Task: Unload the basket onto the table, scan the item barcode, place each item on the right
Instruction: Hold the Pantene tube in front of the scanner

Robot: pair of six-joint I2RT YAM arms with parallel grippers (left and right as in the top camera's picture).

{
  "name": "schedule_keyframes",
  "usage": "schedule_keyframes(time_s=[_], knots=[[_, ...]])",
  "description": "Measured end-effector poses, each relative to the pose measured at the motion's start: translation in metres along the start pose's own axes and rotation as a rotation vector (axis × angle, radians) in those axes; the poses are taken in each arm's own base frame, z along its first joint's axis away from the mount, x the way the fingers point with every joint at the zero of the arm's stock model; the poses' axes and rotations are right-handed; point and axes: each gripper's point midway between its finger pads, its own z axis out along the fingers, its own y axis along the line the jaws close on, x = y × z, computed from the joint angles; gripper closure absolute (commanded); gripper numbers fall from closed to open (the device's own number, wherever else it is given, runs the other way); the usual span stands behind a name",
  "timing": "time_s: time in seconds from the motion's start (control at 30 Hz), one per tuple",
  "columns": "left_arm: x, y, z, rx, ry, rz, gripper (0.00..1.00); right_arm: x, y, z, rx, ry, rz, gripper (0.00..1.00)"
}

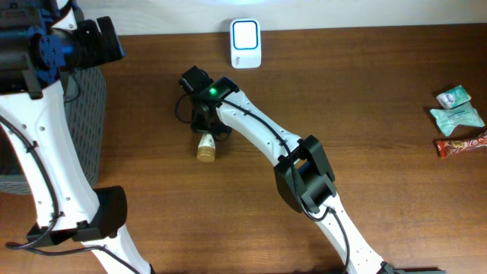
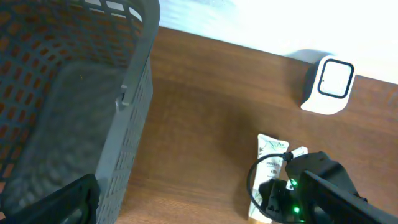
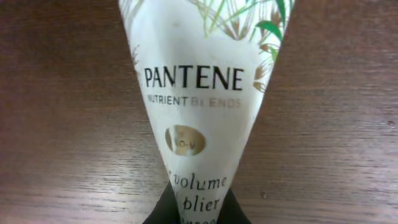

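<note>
Dark brown wood grain is seen across the whole surface (image 1: 365,91), with a pale wall along its far edge. A white Pantene tube (image 3: 199,124) is held left of centre above the surface, in front of the white scanner (image 1: 246,43) and apart from it. Its tan cap (image 1: 206,150) is turned toward the near edge and its flat crimped end toward the scanner. The right arm (image 1: 259,137) is stretched over the tube, and the right jaws are closed on the tube's narrow part, which is seen pinched between two dark fingers in the right wrist view. The left arm (image 1: 46,175) is held above a grey mesh basket (image 2: 130,124) at the left edge. The left jaws are spread wide and nothing is held in them. Two pale green packets (image 1: 456,114) and a red bar (image 1: 461,144) are seen at the far right, well apart from the tube.
</note>
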Motion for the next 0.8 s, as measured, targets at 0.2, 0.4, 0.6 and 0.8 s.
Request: schedule_keyframes(time_s=[0.2,0.4,0.6,0.8], knots=[[0.000,0.000,0.000,0.000,0.000,0.000,0.01,-0.059,-0.013,-0.056,-0.055,-0.121,-0.078,0.96],[0.000,0.000,0.000,0.000,0.000,0.000,0.01,-0.179,-0.065,-0.110,-0.069,-0.461,-0.178,0.96],[0.000,0.000,0.000,0.000,0.000,0.000,0.01,-0.194,-0.097,-0.089,0.035,-0.487,-0.212,0.96],[0.000,0.000,0.000,0.000,0.000,0.000,0.01,-0.196,-0.103,-0.090,0.052,-0.489,-0.209,0.96]])
